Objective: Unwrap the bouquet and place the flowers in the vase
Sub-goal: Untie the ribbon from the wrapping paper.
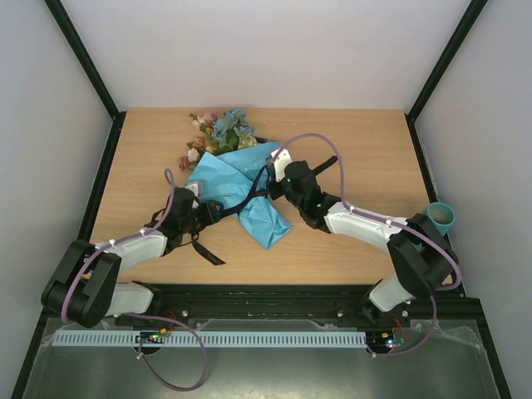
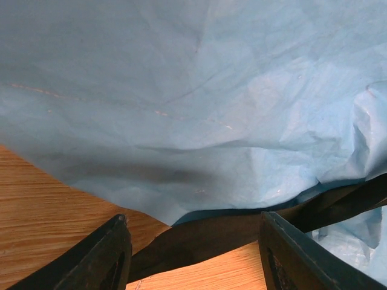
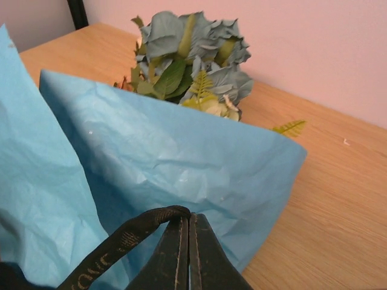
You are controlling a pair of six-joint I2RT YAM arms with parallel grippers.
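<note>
Because the right arm crosses in front of it, the vase (image 1: 442,216) shows only its teal rim and part of its wall at the right edge of the table (image 1: 366,150), well apart from the bouquet (image 1: 237,166). The stems are hidden inside the blue paper (image 1: 253,199), which fills the left wrist view so closely that no bloom shows there. How many sheets make up the wrap cannot be told from the folds. The bouquet lies near the far middle of the table with its flowers (image 3: 190,51) toward the back wall. They are large dusty-blue blooms with green leaves and a pale-green bloom, and from above small pink, white and rust ones show on the left side. The paper is pale and creased and spreads toward the arms. A black ribbon (image 3: 115,248) runs across it between the grippers, with a loose tail on the wood by the left arm. The right gripper (image 3: 188,214) has its jaws pressed together on a loop of that ribbon. The left gripper (image 2: 193,217) has its jaws apart, the ribbon crossing the gap below the paper's edge. One bouquet, one vase, one ribbon and two grippers are in view.
</note>
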